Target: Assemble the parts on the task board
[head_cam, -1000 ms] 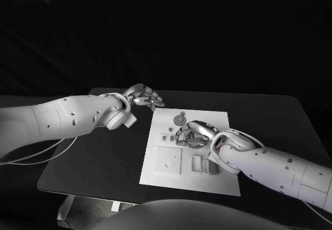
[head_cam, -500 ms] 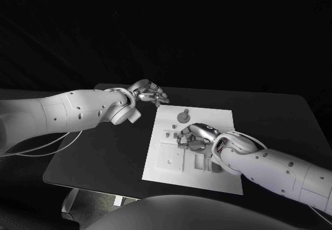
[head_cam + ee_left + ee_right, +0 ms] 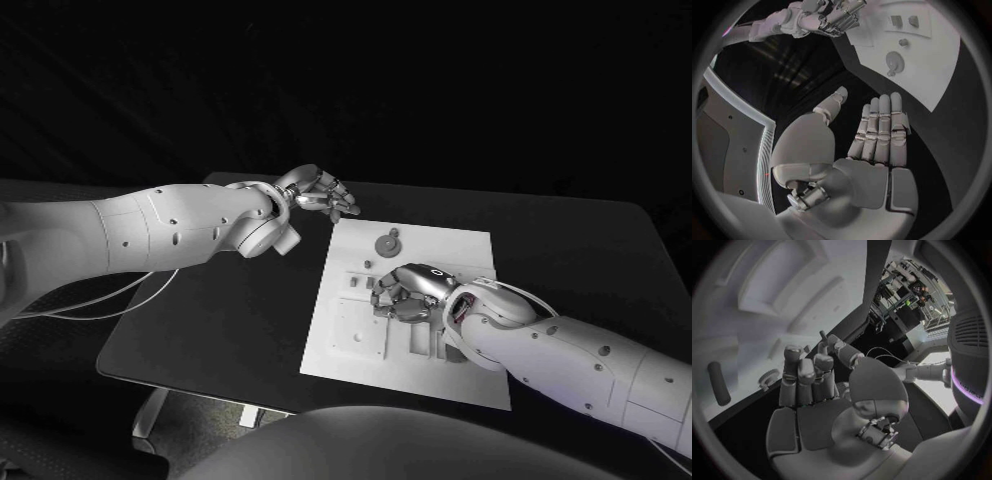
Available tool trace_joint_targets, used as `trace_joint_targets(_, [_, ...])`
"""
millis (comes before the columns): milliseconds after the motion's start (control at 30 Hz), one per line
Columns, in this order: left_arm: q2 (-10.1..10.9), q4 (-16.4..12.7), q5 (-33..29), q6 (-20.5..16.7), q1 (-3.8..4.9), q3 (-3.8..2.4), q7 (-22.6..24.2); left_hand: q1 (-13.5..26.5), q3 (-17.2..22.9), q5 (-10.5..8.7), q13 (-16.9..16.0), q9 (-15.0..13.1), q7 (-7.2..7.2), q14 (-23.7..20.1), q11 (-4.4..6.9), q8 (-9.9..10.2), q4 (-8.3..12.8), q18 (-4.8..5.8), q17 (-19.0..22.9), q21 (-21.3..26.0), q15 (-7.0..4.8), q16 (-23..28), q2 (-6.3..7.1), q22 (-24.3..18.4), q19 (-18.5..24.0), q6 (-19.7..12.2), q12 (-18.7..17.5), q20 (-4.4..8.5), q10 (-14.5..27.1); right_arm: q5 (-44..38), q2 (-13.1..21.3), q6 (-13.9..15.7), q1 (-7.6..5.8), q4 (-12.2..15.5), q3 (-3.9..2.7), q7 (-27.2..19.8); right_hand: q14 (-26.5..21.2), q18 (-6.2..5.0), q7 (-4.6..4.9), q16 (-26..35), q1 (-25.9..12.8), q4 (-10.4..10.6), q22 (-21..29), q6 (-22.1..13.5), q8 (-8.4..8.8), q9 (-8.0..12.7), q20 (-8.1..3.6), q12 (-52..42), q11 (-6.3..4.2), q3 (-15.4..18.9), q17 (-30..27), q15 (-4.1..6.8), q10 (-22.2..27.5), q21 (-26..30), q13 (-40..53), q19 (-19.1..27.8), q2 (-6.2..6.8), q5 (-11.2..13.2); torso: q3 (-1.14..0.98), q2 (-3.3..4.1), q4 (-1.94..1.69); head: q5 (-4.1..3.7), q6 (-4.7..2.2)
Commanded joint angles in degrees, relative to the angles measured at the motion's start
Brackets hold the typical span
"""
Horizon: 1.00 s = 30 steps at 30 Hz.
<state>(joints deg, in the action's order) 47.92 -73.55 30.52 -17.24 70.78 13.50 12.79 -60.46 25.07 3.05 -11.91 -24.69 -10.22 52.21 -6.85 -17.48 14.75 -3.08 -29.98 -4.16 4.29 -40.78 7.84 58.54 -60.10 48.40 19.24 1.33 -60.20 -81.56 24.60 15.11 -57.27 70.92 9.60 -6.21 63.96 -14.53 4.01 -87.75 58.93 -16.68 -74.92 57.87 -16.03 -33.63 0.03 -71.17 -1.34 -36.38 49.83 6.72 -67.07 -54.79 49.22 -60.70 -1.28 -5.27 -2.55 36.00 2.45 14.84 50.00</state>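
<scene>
**Right hand works at the board's middle while the left waits off its far corner**

Fingers of the right hand [image 3: 408, 290] curl down over the middle of the task board [image 3: 433, 370]. In the right wrist view a thin pin [image 3: 823, 336] stands up between the fingertips [image 3: 820, 362], so the hand appears to pinch a small part; what that part is cannot be told. The low, bent posture suits seating a piece into the board, since it keeps the part upright over the cluster of fittings beneath.

The left hand [image 3: 320, 192] hovers over the black table [image 3: 202, 320] just beyond the board's far left corner. Its fingers [image 3: 879, 127] lie straight and side by side with the thumb set apart, and it holds nothing. Probably it stays there so the working hand has room.

The board lies flat at the centre of the table. A round part [image 3: 387, 243] sits near its far edge, and a square recessed block [image 3: 353, 325] sits on the near left, both untouched.
</scene>
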Motion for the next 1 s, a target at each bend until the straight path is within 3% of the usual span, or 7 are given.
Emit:
trace_joint_targets(33, [-0.16, -0.17, -0.28, -0.11, 0.08, -0.06, 0.37, 0.33, 0.00, -0.03, 0.03, -0.02, -0.22, 0.33, -0.03, -0.32, 0.22, -0.64, -0.08, 0.23, 0.01, 0.40, -0.16, -0.06, -0.02, -0.03, -0.29, 0.03, -0.36, -1.89, -0.33, -1.91, 0.09, -0.50, 0.18, 0.35, 0.01, -0.47, 1.08, 0.14, -0.20, -0.04, -0.33, 1.52, -0.31, -0.52, 0.06, 0.33, 0.05, -0.29, 0.04, 0.26, 0.17, 0.05, 0.10, 0.31, -0.59, -0.13, 0.09, 0.00, 0.00, 0.24, 0.00])
trace_joint_targets(633, [-0.23, -0.23, -0.28, -0.12, 0.18, -0.06, 0.36, 0.36, -0.03, -0.03, 0.02, -0.02, -0.22, 0.31, -0.03, -0.33, 0.24, -0.63, -0.22, 0.23, 0.03, 0.51, -0.16, -0.10, 0.02, -0.02, -0.37, 0.01, -0.42, -2.76, -1.53, -3.42, 0.56, -2.03, 0.67, 0.50, -0.06, -0.47, 1.11, 0.13, -0.27, -0.03, -0.37, 1.48, -0.28, -0.51, 0.09, 0.33, 0.08, -0.27, 0.06, 0.24, 0.24, 0.04, 0.14, 0.39, -0.63, -0.15, -0.13, 0.03, 0.06, 0.71, 0.00])
trace_joint_targets(1000, [-0.22, -0.28, -0.28, -0.10, 0.18, -0.06, 0.35, 0.37, -0.04, -0.03, 0.01, -0.02, -0.22, 0.29, -0.03, -0.32, 0.25, -0.62, -0.29, 0.24, 0.04, 0.59, -0.16, -0.13, 0.05, -0.02, -0.42, 0.00, -0.45, -3.30, -1.96, -3.53, 0.74, -2.45, 0.67, 0.83, -0.10, -0.47, 1.12, 0.12, -0.29, -0.03, -0.39, 1.46, -0.26, -0.51, 0.10, 0.33, 0.09, -0.27, 0.08, 0.22, 0.28, 0.04, 0.16, 0.43, -0.68, -0.15, -0.04, 0.00, 0.09, 0.89, 0.00])
